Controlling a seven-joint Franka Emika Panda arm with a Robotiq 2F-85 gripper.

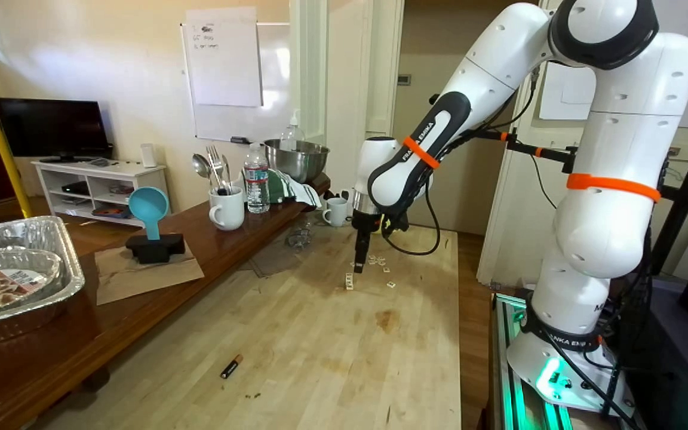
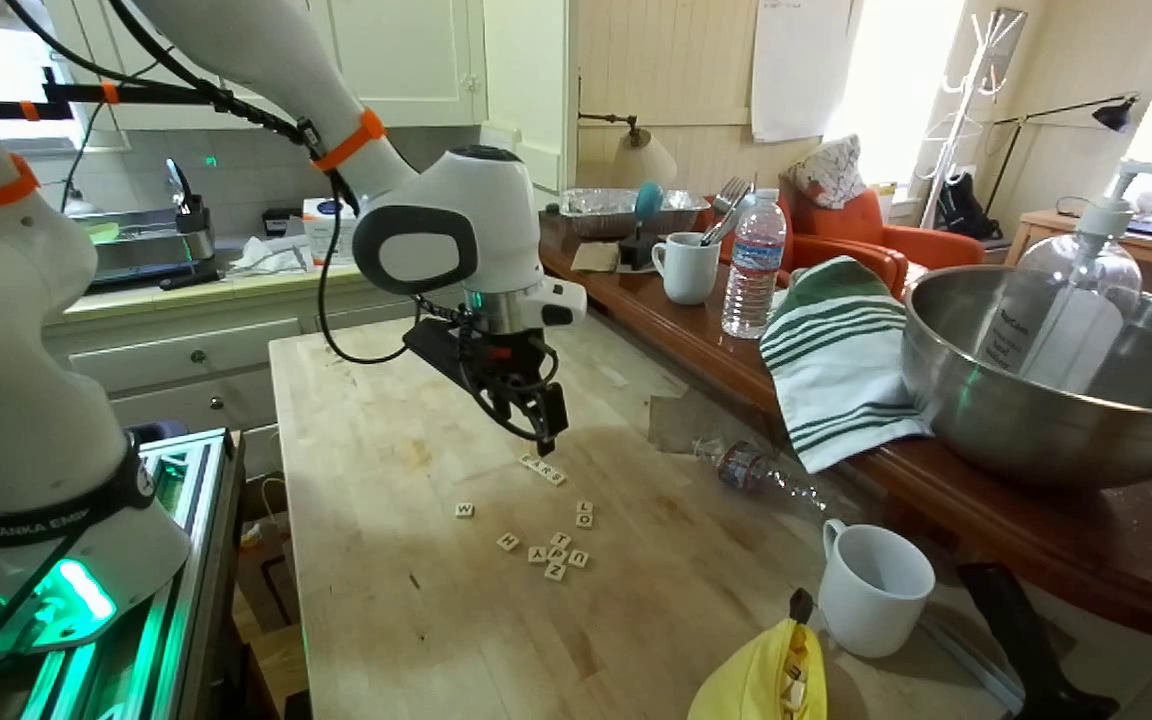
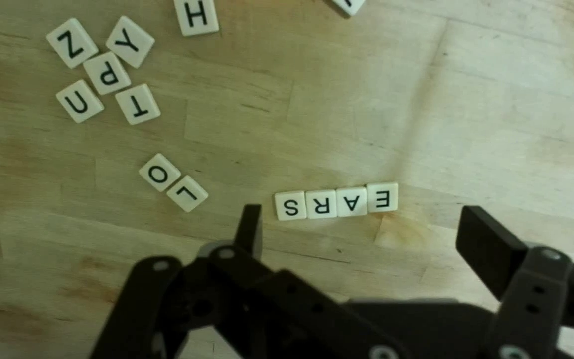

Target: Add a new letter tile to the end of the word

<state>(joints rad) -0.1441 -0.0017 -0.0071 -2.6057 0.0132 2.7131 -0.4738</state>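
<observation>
The word EARS (image 3: 321,204) is a row of pale cream tiles on the wooden table, upside down in the wrist view. It also shows in both exterior views (image 1: 349,282) (image 2: 542,470). My gripper (image 3: 360,208) is open and empty above the table, its fingertips apart on either side of the row in the picture. It also shows in both exterior views (image 1: 360,264) (image 2: 550,432). Loose tiles lie beyond the S end: L (image 3: 187,193) and O (image 3: 160,172) touch, and T (image 3: 138,104), P (image 3: 107,73), U (image 3: 79,101), Y (image 3: 130,42) and Z (image 3: 72,43) cluster.
Tile H (image 3: 197,17) lies apart, as does tile W (image 2: 464,510). A yellow pouch (image 2: 761,675), a white mug (image 2: 876,590) and a plastic bottle (image 2: 751,470) lie or stand on the table. A battery (image 1: 231,366) lies nearer the front. A raised brown ledge (image 1: 212,263) borders the table.
</observation>
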